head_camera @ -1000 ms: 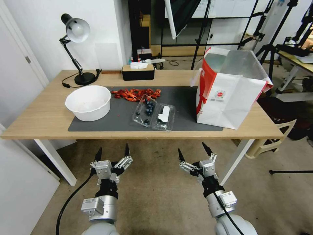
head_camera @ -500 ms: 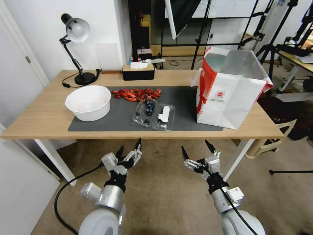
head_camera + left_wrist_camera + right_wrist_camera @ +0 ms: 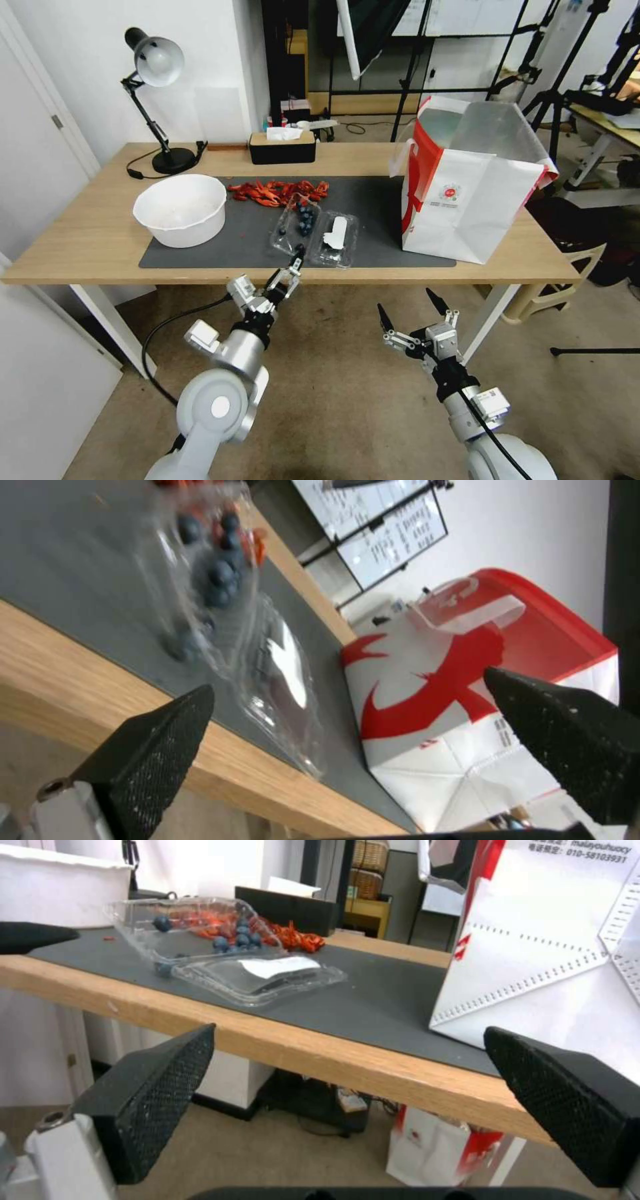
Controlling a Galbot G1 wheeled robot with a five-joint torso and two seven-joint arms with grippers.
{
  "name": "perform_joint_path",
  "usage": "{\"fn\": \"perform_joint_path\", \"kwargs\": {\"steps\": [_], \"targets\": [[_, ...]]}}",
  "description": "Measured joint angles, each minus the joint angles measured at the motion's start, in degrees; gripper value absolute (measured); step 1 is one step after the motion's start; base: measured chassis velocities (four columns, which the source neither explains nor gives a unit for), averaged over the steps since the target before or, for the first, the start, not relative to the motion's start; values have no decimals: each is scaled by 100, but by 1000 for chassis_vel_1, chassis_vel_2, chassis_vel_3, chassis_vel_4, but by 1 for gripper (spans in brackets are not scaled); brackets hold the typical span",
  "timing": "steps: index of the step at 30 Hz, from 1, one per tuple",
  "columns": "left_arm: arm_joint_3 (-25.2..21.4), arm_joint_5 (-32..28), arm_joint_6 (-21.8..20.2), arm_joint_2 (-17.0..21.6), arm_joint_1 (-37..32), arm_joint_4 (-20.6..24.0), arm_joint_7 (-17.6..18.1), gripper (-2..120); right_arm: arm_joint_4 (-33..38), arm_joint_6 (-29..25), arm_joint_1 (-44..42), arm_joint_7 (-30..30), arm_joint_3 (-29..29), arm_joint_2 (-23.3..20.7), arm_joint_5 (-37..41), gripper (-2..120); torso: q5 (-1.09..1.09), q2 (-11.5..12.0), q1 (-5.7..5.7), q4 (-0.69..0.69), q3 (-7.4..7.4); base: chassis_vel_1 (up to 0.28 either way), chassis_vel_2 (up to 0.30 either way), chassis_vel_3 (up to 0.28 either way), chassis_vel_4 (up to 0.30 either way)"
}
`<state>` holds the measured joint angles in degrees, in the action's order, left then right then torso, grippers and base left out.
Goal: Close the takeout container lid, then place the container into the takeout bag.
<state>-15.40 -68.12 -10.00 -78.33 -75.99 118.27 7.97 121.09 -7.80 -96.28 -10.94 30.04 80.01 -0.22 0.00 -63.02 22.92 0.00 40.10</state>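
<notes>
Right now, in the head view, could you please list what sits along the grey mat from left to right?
White bowl → takeout container with blueberries → its open lid → takeout bag.

Silver rounded arms trailing black cables — each pincer, left pincer (image 3: 291,265) and right pincer (image 3: 409,311), white-bodied, black-tipped

Takeout container (image 3: 299,227) lies between bowl (image 3: 181,209) and takeout bag (image 3: 467,193).

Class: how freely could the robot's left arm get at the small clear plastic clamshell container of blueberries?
Probably freely: the left gripper is open at the table's near edge, and the small clear plastic clamshell container lies open just beyond, nothing between.
</notes>
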Motion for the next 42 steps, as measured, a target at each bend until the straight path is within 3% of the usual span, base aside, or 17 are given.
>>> {"fn": "perform_joint_path", "kwargs": {"steps": [9,26,42], "targets": [[168,-320,-345,75,485,-290,292,100,-125,-104,-36,-5,10,128,-151,100,0,0,0,0,0,0,0,0,0],[498,-435,-338,101,1053,-779,575,100,-173,-152,-124,1,170,290,-216,100,0,0,-1,-1,0,0,0,0,0],[519,-415,-184,115,1282,-1081,633,100,-214,-208,-74,5,150,350,-271,100,0,0,0,0,0,0,0,0,0]]}}
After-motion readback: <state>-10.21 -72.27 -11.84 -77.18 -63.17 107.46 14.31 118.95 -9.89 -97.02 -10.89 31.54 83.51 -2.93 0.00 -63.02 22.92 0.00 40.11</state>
